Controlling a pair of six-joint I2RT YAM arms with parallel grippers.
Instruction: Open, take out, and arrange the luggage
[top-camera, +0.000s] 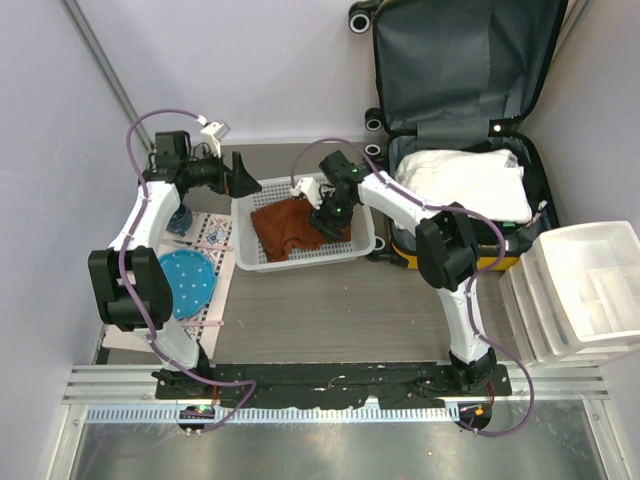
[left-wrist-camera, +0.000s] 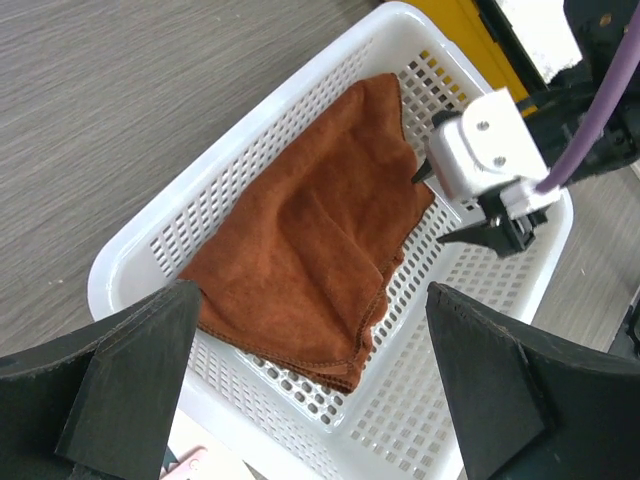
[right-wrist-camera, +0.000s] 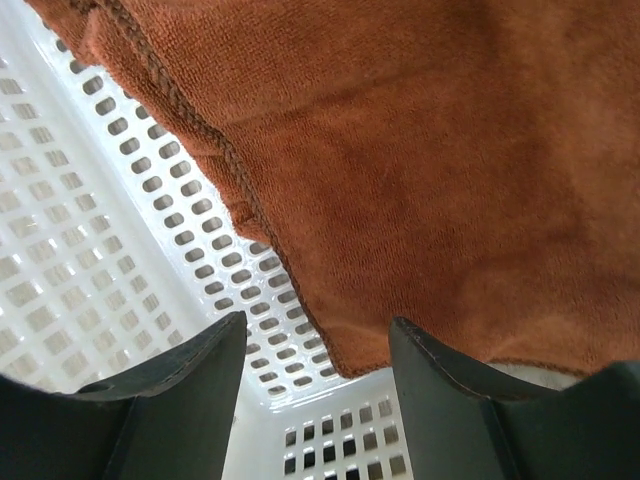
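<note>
The yellow luggage (top-camera: 470, 60) stands open at the back right, its dark grey lid leaning on the wall and a white cloth (top-camera: 465, 180) lying in its base. Its yellow edge shows in the left wrist view (left-wrist-camera: 470, 30). A brown towel (top-camera: 285, 225) lies crumpled in the white mesh basket (top-camera: 300, 262). My right gripper (top-camera: 330, 215) is inside the basket, open and empty, just over the towel's right edge (right-wrist-camera: 430, 150). My left gripper (top-camera: 245, 175) is open and empty at the basket's left rim (left-wrist-camera: 130, 260), facing the towel (left-wrist-camera: 310, 230).
White plastic drawer bins (top-camera: 585, 290) stand at the right edge, beside the luggage. A blue white-dotted plate (top-camera: 190, 280) and a patterned mat (top-camera: 210, 235) lie left of the basket. Walls close in at the back and on both sides.
</note>
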